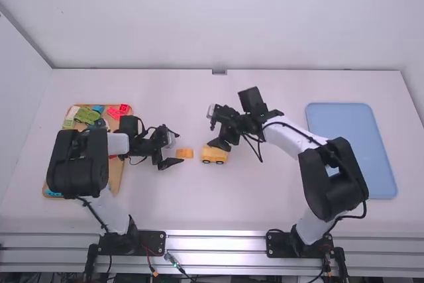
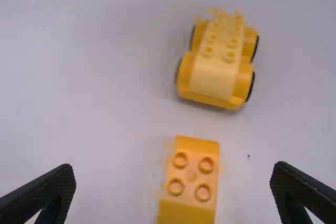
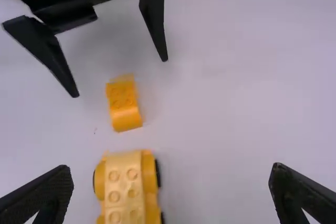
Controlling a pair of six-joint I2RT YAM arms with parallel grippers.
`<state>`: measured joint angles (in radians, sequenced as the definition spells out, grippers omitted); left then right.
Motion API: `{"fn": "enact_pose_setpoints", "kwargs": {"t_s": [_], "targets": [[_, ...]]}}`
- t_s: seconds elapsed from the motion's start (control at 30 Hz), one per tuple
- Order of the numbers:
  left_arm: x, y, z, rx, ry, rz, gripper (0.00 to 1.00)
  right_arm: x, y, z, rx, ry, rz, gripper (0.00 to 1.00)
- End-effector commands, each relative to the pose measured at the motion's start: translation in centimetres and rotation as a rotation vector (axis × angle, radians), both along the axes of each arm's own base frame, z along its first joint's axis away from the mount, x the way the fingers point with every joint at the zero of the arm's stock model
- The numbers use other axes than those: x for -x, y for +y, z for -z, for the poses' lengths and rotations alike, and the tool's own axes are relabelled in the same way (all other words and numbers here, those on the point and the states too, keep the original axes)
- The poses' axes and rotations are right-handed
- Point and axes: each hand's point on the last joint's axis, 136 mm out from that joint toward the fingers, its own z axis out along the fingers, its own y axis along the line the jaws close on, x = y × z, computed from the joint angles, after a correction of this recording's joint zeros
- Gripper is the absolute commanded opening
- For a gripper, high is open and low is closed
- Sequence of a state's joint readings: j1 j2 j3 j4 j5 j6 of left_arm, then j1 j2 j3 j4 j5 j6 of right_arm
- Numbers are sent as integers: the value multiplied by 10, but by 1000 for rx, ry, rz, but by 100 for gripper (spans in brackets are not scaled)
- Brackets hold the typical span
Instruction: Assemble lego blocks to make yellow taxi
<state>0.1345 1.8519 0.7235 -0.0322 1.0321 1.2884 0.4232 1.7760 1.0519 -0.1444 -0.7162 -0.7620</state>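
The left arm's black two-finger gripper point(image 1: 177, 147) is spread wide with nothing pinched, and both of its fingers stand apart at the bottom edge of the left wrist view. A small orange-yellow plastic block with round studs and a curved end point(image 1: 185, 153) lies on the white table point(image 1: 252, 203) just beside those fingertips; the left wrist view shows it in the gap between the two fingers, touching neither. Near the block, towards the right arm's side, stands a yellow plastic toy car body point(image 1: 214, 155) on black wheels, upright on the table, its paler top carrying two rows of studs. The block and the car body are apart. The right arm's black two-finger gripper point(image 1: 213, 129) is also spread wide and empty, above the table near the car body; in the high view one finger overlaps the car body's far edge, and whether they touch I cannot tell. A wooden tray point(image 1: 116, 180) sits beneath the left arm at the left side of the table, holding red blocks point(image 1: 118, 111), green blocks point(image 1: 85, 115) and blue pieces point(image 1: 98, 109), partly hidden by that arm. A light-blue plastic tray point(image 1: 351, 137) lies at the right side, beyond the right arm's elbow.
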Motion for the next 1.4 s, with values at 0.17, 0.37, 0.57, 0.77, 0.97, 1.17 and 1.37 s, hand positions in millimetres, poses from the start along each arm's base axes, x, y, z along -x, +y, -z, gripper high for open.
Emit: {"fn": "enact_pose_setpoints", "kwargs": {"t_s": [0.17,0.37,0.57,0.77,0.97,1.17,1.37], "targets": [[5,-9,23,-55,-17,77,79,26,-22,0,-234,36,-61,99],[2,-4,31,-98,-16,62,76,35,-34,-3,-322,62,-76,99],[0,-3,31,-106,-32,64,73,49,-38,1,-330,52,-137,99],[-2,-3,29,-96,-38,60,69,56,-37,10,-295,39,-155,99],[-1,-7,37,-61,-16,71,66,56,-37,10,-296,38,-154,99],[-2,-6,38,-61,-1,71,55,56,-37,10,-296,35,-156,99],[-4,-5,38,-62,-22,69,44,55,-37,11,-285,33,-150,99]]}}
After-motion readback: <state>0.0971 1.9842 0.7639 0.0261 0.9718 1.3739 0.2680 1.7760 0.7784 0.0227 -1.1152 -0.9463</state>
